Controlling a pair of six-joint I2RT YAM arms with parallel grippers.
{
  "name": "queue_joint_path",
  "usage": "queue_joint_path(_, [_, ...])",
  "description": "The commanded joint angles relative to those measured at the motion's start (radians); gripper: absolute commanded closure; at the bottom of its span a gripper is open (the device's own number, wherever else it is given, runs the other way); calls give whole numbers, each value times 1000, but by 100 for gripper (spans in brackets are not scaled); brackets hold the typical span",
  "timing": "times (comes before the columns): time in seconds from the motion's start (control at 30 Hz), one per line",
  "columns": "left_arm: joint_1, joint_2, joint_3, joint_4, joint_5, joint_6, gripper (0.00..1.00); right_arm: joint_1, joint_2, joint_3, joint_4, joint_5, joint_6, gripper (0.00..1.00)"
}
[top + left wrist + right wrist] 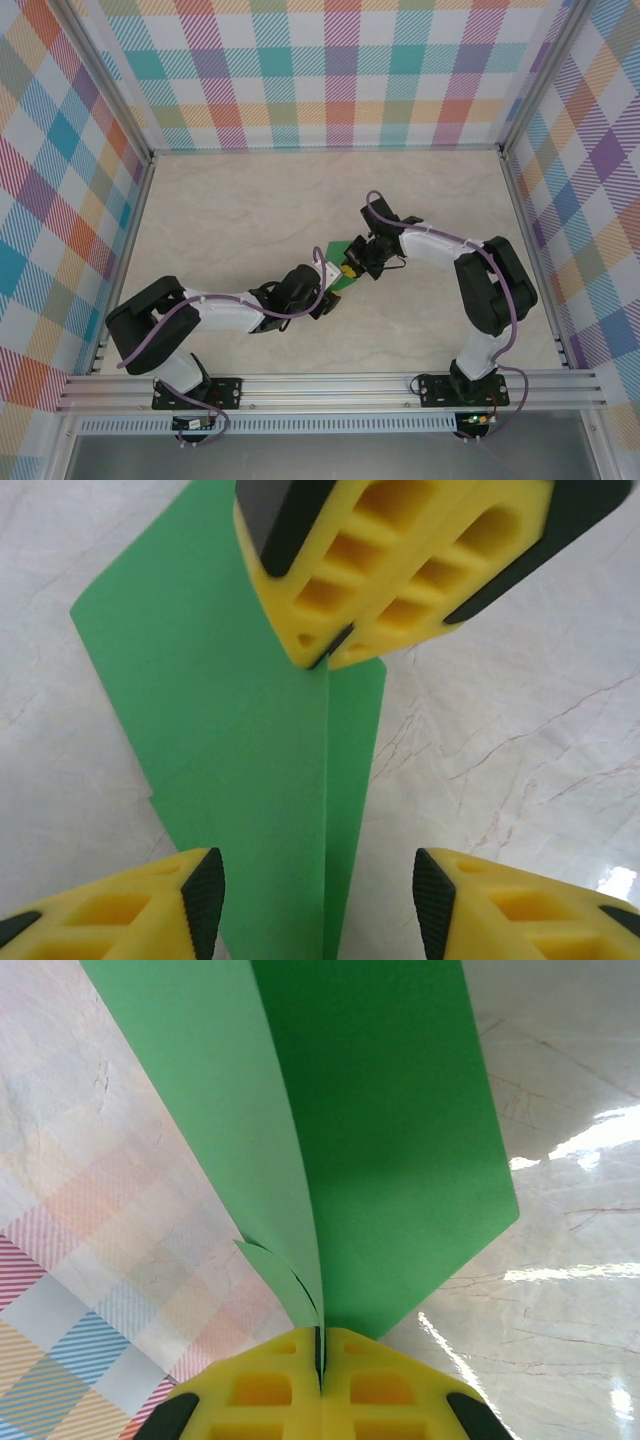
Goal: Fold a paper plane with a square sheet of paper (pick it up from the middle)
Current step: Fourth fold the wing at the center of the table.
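Rt gripper (pixel 320 1352) pinched shut on green paper (pixel 390 1160) at its centre crease, near mid table (pixel 250 200). Lt gripper (pixel 318 900) set apart, one finger either side of the paper's other end, not gripping yet. Done so far: centre crease in, sheet folded narrow, small flap by the pinch. Prob left: wings, final shaping, set-down. Roughly mid-task.

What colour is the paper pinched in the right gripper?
Plain bright green, no pattern. The paper shows best in the right wrist view.
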Motion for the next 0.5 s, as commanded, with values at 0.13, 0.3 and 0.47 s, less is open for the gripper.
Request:
queue_joint_path(0.13, [4,33,-48,142,-74,52,55,-10,11,15,-25,-51,24,100])
queue_joint_path(0.3, [4,48,-52,156,-73,54,69,-13,13,15,-25,-63,29,92])
queue_joint_path(0.47, [4,53,-51,159,-57,57,79,-19,19,10,-29,-66,31,88])
